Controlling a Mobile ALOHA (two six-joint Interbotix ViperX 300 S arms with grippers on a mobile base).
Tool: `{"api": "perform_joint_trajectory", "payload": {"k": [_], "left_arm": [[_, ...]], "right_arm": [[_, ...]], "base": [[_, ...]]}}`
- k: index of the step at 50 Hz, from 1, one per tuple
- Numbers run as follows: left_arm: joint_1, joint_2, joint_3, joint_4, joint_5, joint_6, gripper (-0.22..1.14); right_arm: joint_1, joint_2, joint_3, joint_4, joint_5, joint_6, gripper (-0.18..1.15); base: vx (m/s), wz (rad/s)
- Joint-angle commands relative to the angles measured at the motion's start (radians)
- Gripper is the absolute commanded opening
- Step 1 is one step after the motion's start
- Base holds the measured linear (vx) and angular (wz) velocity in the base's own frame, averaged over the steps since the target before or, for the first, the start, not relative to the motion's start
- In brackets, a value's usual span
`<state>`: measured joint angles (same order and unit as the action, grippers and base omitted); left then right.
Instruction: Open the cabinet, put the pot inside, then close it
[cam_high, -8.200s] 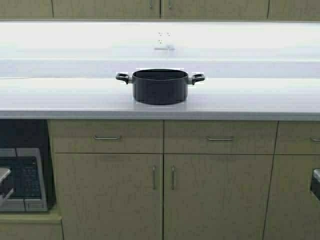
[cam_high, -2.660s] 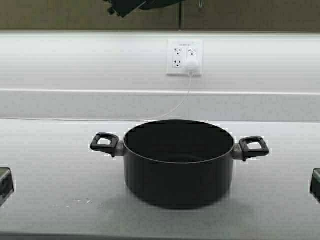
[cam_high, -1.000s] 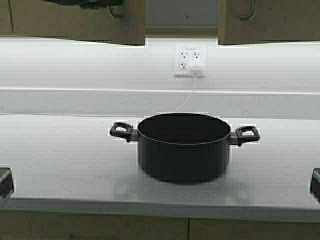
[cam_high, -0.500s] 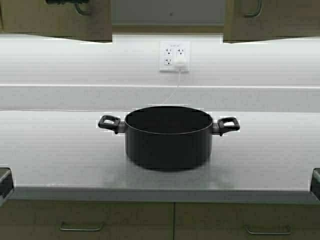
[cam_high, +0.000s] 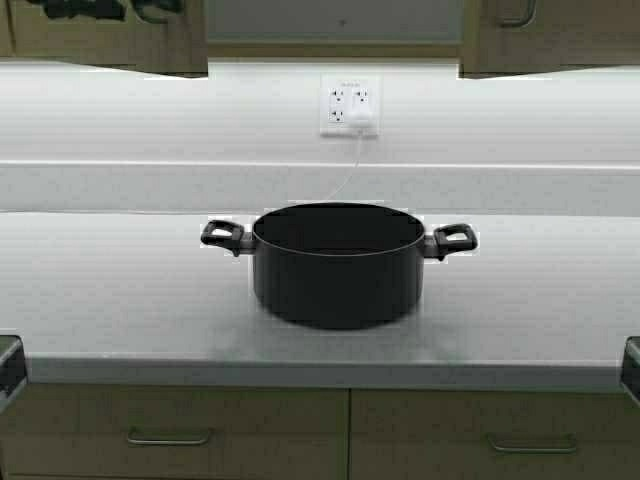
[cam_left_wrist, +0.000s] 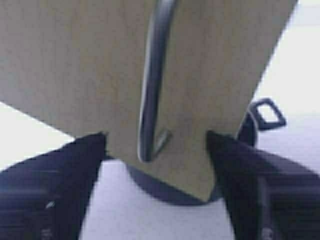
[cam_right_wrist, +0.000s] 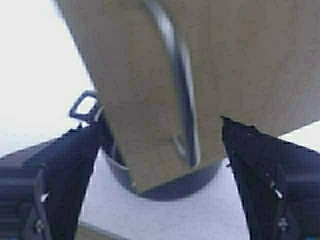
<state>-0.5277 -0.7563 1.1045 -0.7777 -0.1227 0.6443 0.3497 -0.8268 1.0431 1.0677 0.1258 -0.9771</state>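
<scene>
Pot first: from the high view, the wide matt-black cooking pot (cam_high: 338, 265) with two loop side handles sits on the pale grey countertop (cam_high: 110, 300), centred before me and well below the tan wood-grain wall cabinet (cam_high: 170, 45). Both cabinet doors stand swung apart at the top edge, with the pale grey interior (cam_high: 335, 20) showing between them, directly above the pot. My left gripper (cam_high: 85, 8) is a dark shape up at the left door; my right gripper is out of this view.

In the left wrist view, my left gripper (cam_left_wrist: 155, 142) is spread wide, one finger on each side of the left door's lower corner, the slim silver handle (cam_left_wrist: 152, 85) running lengthwise between them. The pot (cam_left_wrist: 260, 120) lies beyond and below.

In the right wrist view, my right gripper (cam_right_wrist: 160, 135) is likewise spread wide around the right door's handle (cam_right_wrist: 180, 100), the pot (cam_right_wrist: 150, 185) beneath. Both arms look about equally far from the pot, one loop handle toward each, but I judge the next move is to close the grippers at the doors.
</scene>
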Motion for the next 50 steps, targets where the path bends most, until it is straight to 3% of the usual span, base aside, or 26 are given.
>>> {"api": "perform_joint_trajectory", "payload": {"k": [1,7,11,14,19,22,29,37,50], "left_arm": [[0.003,-0.058,0.003,0.005,0.072,0.003,0.94],[0.003,-0.123,0.003,0.025,0.172,-0.002,0.83],[0.003,-0.153,-0.002,0.025,0.221,-0.009,0.65],[0.003,-0.164,-0.014,0.023,0.267,-0.018,0.44],[-0.017,-0.161,-0.044,0.025,0.328,-0.020,-0.01],[-0.055,-0.144,-0.066,0.025,0.318,-0.020,-0.12],[-0.207,-0.008,-0.123,0.028,0.179,-0.017,0.08],[-0.383,0.268,-0.230,0.032,-0.028,-0.014,0.02],[-0.414,0.525,-0.379,0.032,-0.225,-0.031,0.02]], "right_arm": [[-0.006,-0.097,0.006,-0.072,0.072,0.044,1.01],[-0.014,-0.201,0.005,-0.150,0.173,0.144,0.96],[-0.020,-0.256,-0.011,-0.215,0.267,0.255,0.83],[-0.020,-0.265,-0.032,-0.268,0.337,0.348,0.62],[-0.018,-0.247,-0.052,-0.341,0.397,0.419,0.09],[-0.012,-0.235,-0.058,-0.345,0.373,0.419,-0.10],[0.137,-0.130,-0.101,-0.339,0.204,0.410,0.11],[0.400,0.104,-0.218,-0.396,0.025,0.383,0.07],[0.417,0.334,-0.387,-0.476,-0.080,0.388,0.07]], "base": [[-0.02,0.01],[0.00,0.00],[0.00,0.00],[0.00,0.00],[0.00,0.00],[0.00,0.00],[0.00,0.00],[0.00,0.00],[0.00,0.00]]}}
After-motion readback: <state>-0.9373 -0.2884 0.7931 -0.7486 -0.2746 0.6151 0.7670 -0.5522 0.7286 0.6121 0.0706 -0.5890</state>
